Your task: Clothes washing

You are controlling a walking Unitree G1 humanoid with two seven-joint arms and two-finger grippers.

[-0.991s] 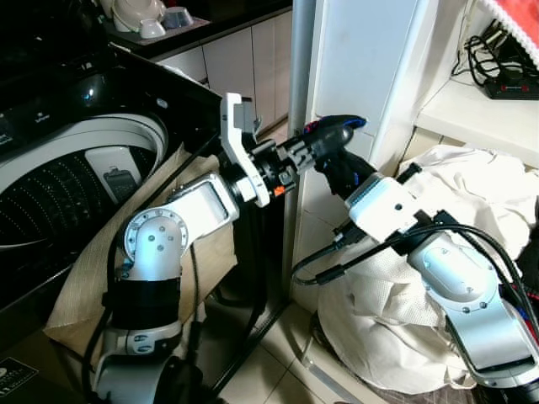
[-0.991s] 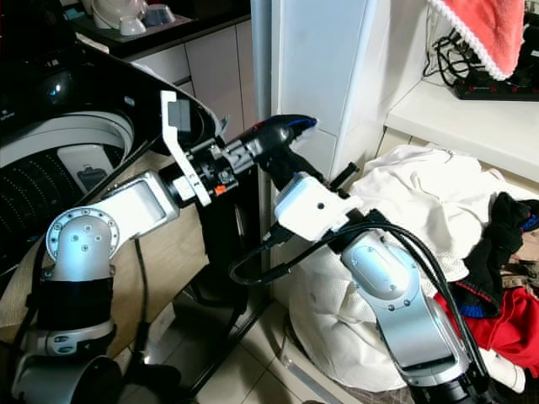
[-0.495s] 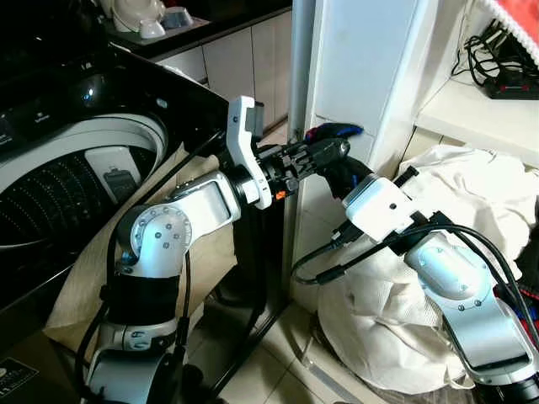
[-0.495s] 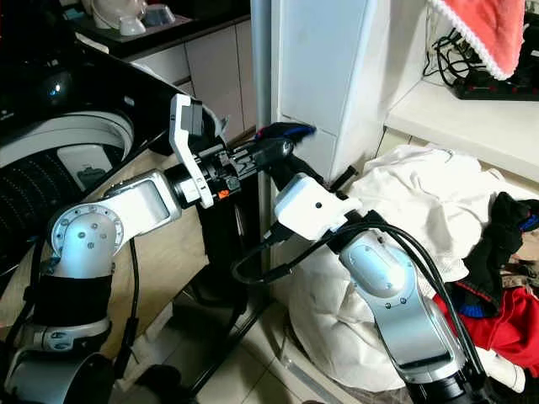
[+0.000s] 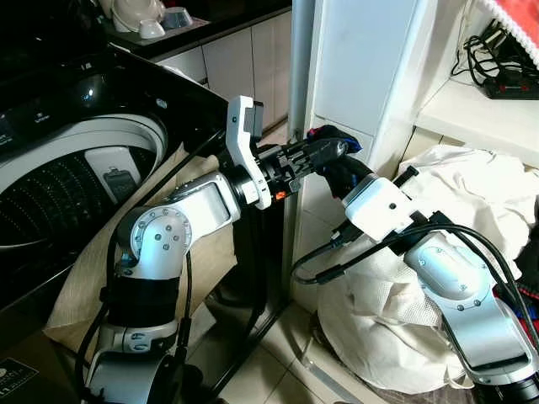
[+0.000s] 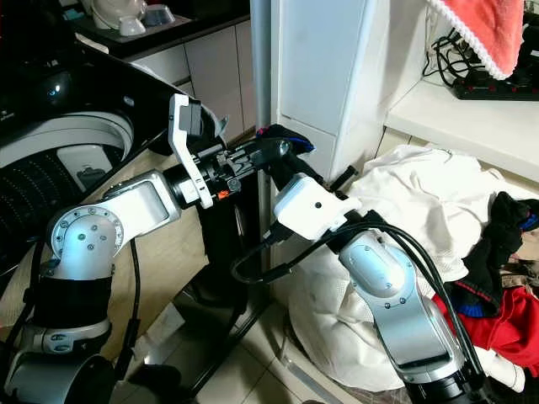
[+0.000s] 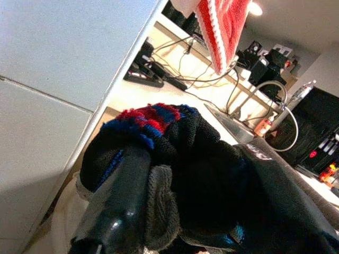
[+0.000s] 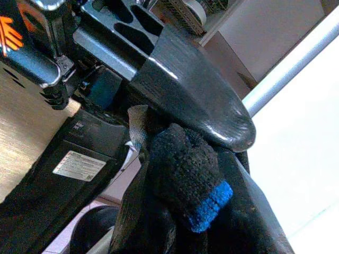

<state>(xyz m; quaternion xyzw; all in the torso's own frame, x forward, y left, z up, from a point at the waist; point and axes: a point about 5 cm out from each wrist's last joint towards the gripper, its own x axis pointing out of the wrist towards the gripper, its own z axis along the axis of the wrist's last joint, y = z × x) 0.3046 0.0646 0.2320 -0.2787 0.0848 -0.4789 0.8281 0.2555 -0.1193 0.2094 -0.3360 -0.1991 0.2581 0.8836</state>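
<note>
Both end effectors meet in mid-air beside the white cabinet (image 5: 362, 67), the left end effector (image 5: 324, 151) and right end effector (image 5: 337, 168) each clamped on a dark sock (image 5: 333, 135) with red-and-blue trim. The washing machine (image 5: 59, 185) sits open at nine o'clock, and a heap of white laundry (image 5: 472, 194) lies at three o'clock.

Sock (image 7: 175, 153): black fleece, red and blue striped cuff, blue toe patch. Left tool (image 5: 330, 151) and right tool (image 5: 335, 168): black fingers, silver arms. Washing machine (image 5: 76, 160): glossy black, white drum rim. Laundry heap (image 6: 421, 202): cream-white. Hanging towel (image 6: 480, 34): red, white edging.
</note>
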